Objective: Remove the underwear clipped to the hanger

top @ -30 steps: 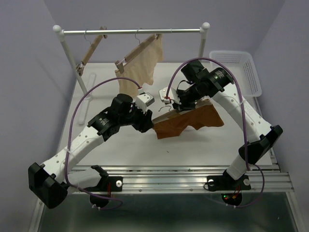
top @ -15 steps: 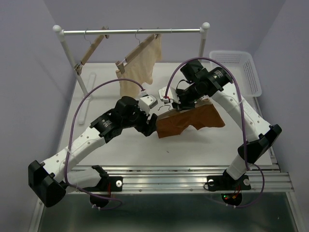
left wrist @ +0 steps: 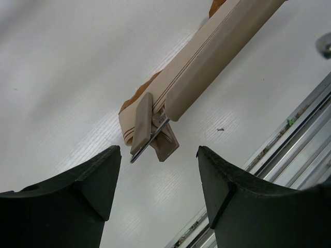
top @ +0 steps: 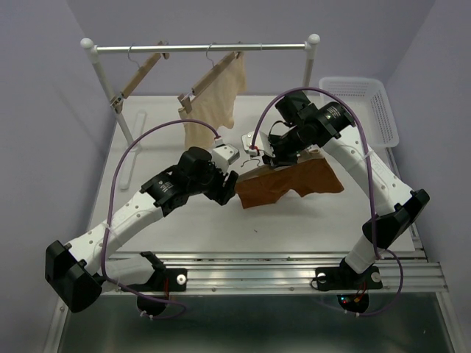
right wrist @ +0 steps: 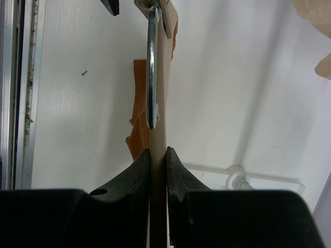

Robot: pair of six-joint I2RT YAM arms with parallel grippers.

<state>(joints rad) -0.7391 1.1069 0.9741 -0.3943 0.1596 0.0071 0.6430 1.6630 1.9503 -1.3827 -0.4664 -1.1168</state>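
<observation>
Bare table point(top: 184, 228) lies open near and left of the underwear point(top: 291, 184), which sprawls mid-table below the hanger point(left wrist: 207, 57). The right gripper point(right wrist: 158, 155) pinches the hanger's wooden bar. The left gripper point(left wrist: 156, 155) gapes empty beside the left clip point(left wrist: 147, 129). The right arm hides the other clip. There are three hangers, two of them on the rail point(top: 199, 48).

Pale lilac walls point(top: 44, 110) are closing in on three sides, evenly lit, with soft shadows falling on a white table point(top: 294, 228). A clothes rail point(top: 199, 48) with a metal bar and white posts is standing along the table's far edge. A white slatted basket point(top: 383, 110) is sitting at the far right corner. An aluminium rail point(top: 257, 276) is running along the near edge, with a dull grey-green surface point(top: 257, 323) lying below it
</observation>
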